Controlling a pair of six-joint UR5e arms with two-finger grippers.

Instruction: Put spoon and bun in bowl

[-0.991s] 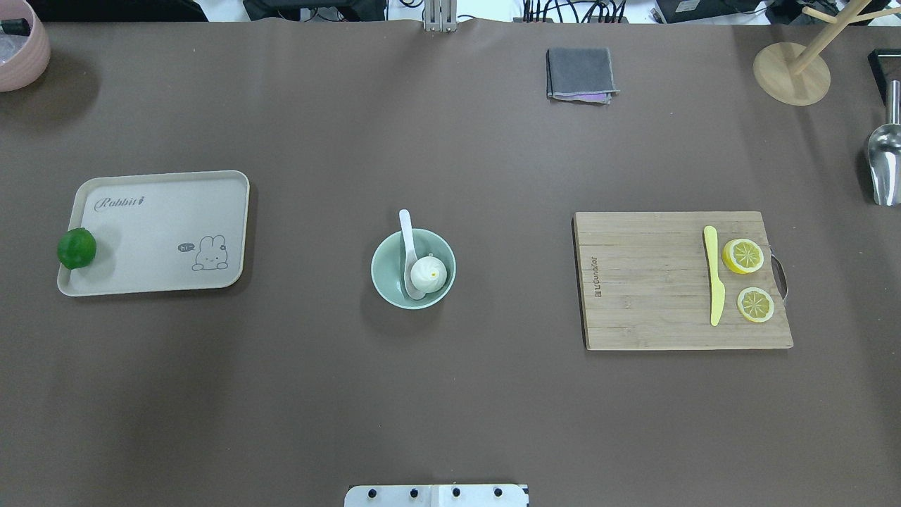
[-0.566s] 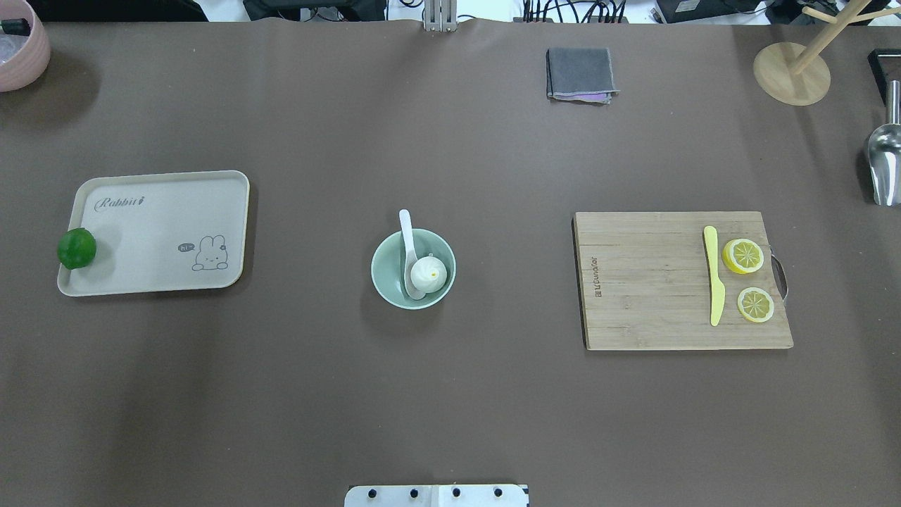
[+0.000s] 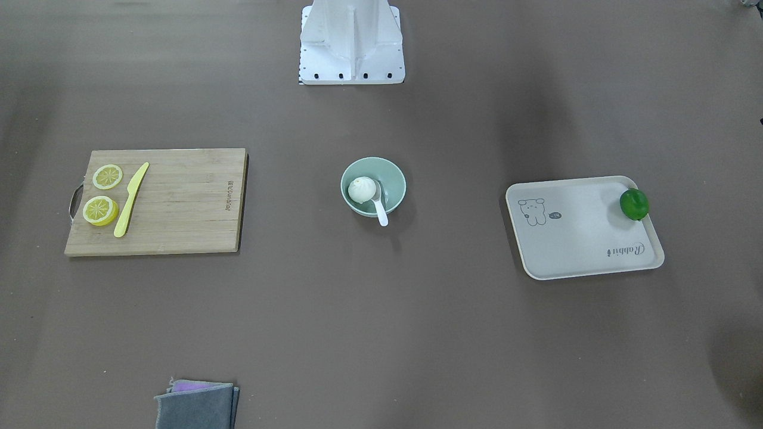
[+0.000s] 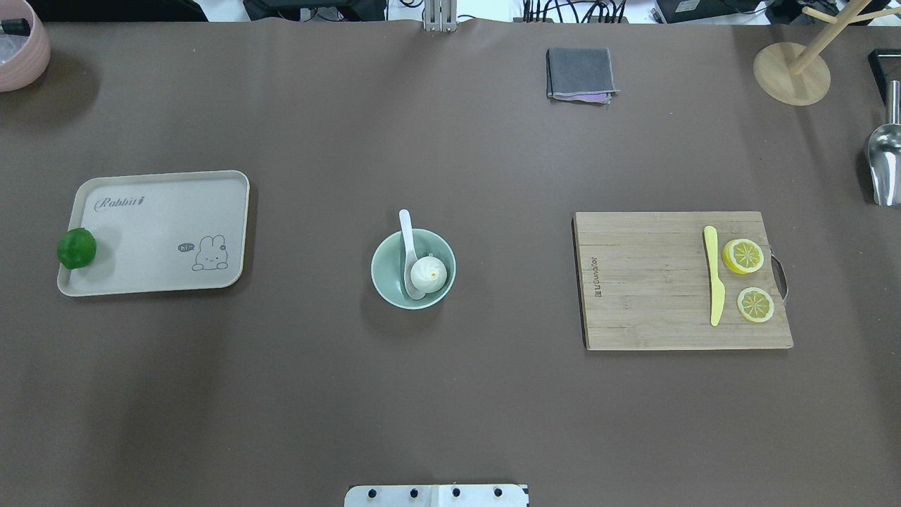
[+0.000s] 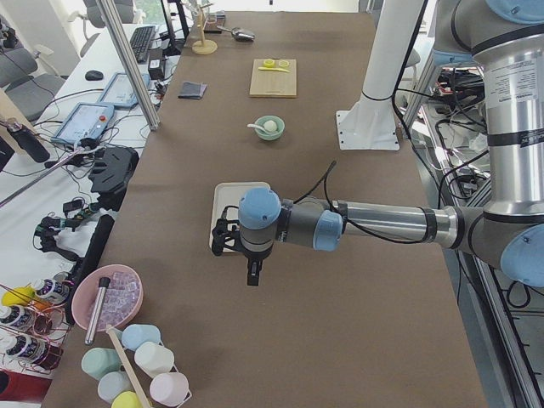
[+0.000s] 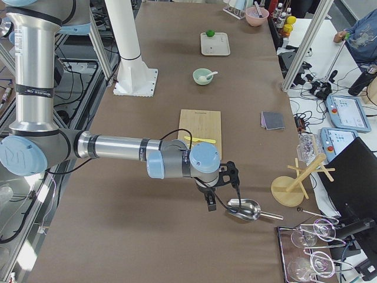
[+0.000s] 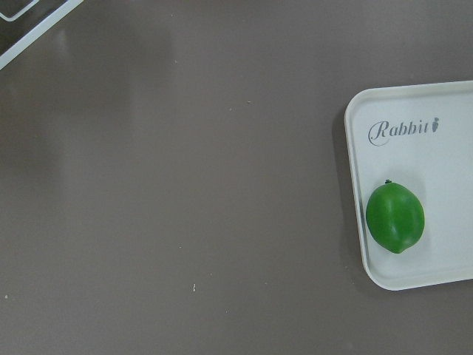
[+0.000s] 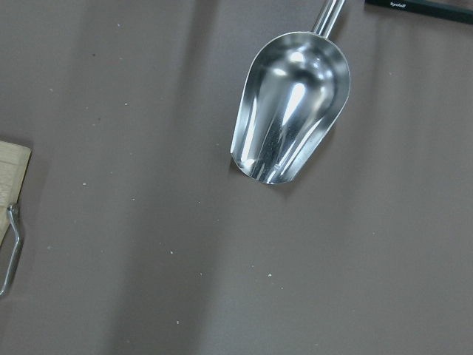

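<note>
The pale mint-green bowl [image 4: 383,283] stands at the table's middle; it also shows in the front view [image 3: 394,179]. The white bun [image 4: 429,273] lies inside it, on its right side in the overhead view. The white spoon [image 4: 405,232] rests in the bowl beside the bun, its handle sticking out over the far rim. My left gripper [image 5: 254,274] shows only in the left side view, hovering off the tray's left end. My right gripper [image 6: 210,203] shows only in the right side view, above the metal scoop. I cannot tell whether either is open or shut.
A beige tray [image 4: 162,232] with a green lime [image 4: 77,248] lies at the left. A wooden cutting board [image 4: 647,296] with a yellow knife [image 4: 714,278] and two lemon slices lies at the right. A grey cloth [image 4: 581,73], wooden stand [image 4: 792,70] and metal scoop [image 4: 883,165] sit further back.
</note>
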